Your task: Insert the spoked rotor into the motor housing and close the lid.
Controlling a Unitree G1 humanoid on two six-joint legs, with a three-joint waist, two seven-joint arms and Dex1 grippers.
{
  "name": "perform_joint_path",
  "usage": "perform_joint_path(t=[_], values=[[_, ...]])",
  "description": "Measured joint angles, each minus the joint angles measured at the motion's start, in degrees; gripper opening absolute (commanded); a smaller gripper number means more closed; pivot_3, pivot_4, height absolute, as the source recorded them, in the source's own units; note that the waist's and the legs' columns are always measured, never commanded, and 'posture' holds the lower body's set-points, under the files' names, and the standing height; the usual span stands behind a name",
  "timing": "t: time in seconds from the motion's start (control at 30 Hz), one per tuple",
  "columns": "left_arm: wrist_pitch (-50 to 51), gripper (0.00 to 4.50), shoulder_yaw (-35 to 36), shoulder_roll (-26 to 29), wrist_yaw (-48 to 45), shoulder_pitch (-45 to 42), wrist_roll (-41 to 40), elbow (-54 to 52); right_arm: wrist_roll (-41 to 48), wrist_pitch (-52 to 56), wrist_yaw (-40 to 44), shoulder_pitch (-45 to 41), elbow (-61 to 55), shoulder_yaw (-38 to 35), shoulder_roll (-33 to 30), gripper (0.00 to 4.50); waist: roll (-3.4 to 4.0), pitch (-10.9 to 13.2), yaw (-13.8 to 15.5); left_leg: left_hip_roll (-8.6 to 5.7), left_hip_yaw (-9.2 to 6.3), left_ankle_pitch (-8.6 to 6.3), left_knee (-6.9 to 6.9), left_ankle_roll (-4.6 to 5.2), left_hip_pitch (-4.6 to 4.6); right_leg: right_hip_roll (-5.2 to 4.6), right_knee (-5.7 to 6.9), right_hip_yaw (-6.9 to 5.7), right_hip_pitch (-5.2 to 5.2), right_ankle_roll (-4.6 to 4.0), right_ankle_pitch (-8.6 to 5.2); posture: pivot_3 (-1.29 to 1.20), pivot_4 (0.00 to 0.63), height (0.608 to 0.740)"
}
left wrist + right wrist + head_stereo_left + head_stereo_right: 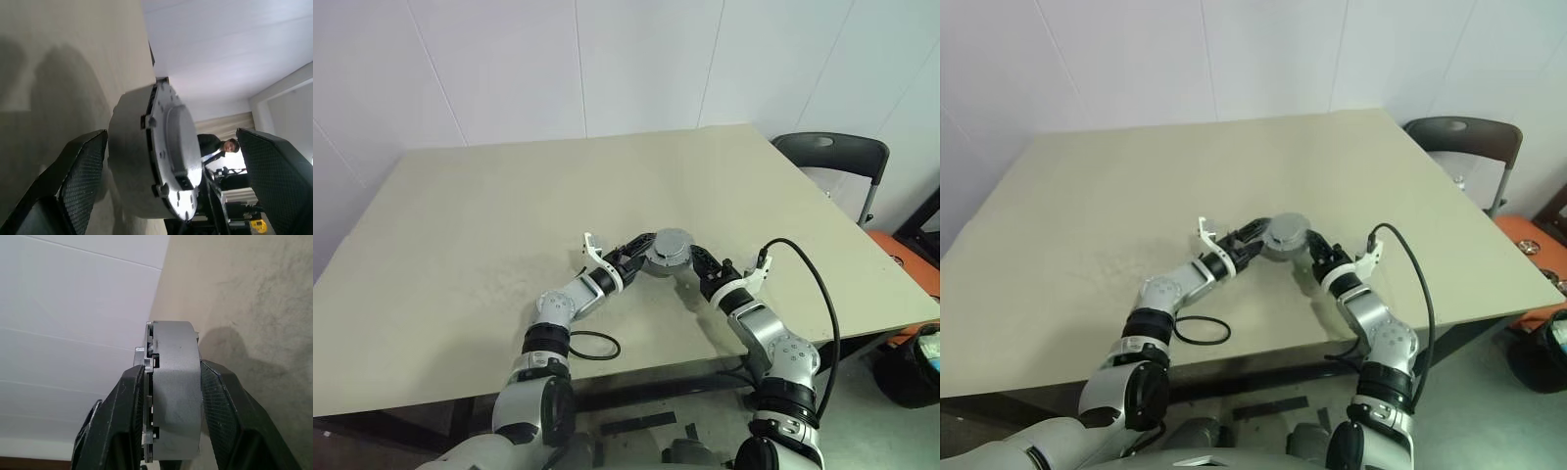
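The right gripper (pixel 168 431) pinches the motor housing (pixel 176 391) across its thickness, 1 finger on the body side, the other on the lid (pixel 148 382), which lies shut against the housing (only a thin seam shows). The left gripper (pixel 178 186) stands spread wide, its 2 fingers (pixel 80 171) flanking the housing without touching it. A person stands in the background beyond the housing.

we see a wide beige bench (pixel 509 215) set against white panelled walls (pixel 558 59). a dark folding chair (pixel 832 157) stands just beside its far right corner, and a grey floor (pixel 871 431) shows below the near edge.
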Motion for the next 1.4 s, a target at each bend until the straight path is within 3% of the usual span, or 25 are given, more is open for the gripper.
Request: perform_joint_path(t=[0.4, 0.67, 0.83, 0.9, 1.4], values=[[-0.3, 4.48, -0.3, 0.0, -1.0, -0.3, -0.1, 1.9, 0.2, -0.1, 0.1, 0.0, 0.0, 0.4, -0.1, 1.48, 0.01, 0.0, 0.0, 0.00, 0.00, 0.00, 0.00, 0.00, 0.00, -0.02, 0.00, 0.01, 0.00, 0.00, 0.00, 0.00, 0.000, 0.740], [-2.3, 4.48, -0.7, 0.2, -6.3, -3.1, 1.5, 10.2, 0.2, -0.2, 0.1, 0.4, 0.0, 1.2, -0.2, 1.48, 0.06, 0.0, 0.3, -0.02, 0.00, 0.00, 0.01, 0.00, 0.04, -0.04, -0.02, 0.00, 0.02, -0.01, 0.00, 0.00, 0.000, 0.740], [-5.5, 2.85, -0.7, 0.3, -7.8, -4.9, 3.6, 14.8, 0.2, -0.3, 0.1, 0.9, 0.0, 1.4, -0.3, 1.48, 0.07, 0.0, 0.2, -0.05, -0.01, -0.01, 0.04, 0.00, 0.14, -0.09, -0.05, 0.01, 0.02, -0.01, 0.00, 0.00, 0.000, 0.740], [-5.8, 2.41, -0.2, 0.3, -8.9, -5.1, 3.5, 15.6, 0.5, -0.6, 0.3, 1.5, 0.0, 1.1, -0.3, 1.48, 0.08, 0.0, 0.2, -0.04, -0.01, -0.01, 0.01, 0.00, 0.13, -0.09, -0.04, 0.02, 0.03, -0.01, 0.00, 0.00, 0.000, 0.740], [-3.1, 2.37, 1.9, 0.4, -12.6, -5.3, 2.6, 14.8, 1.2, -1.3, 2.8, 1.0, 0.0, 1.2, -0.3, 1.48, 0.10, 0.0, 0.1, -0.06, -0.02, -0.01, -0.01, -0.01, 0.02, -0.13, -0.04, 0.03, 0.02, -0.01, 0.00, 0.00, 0.000, 0.740]])
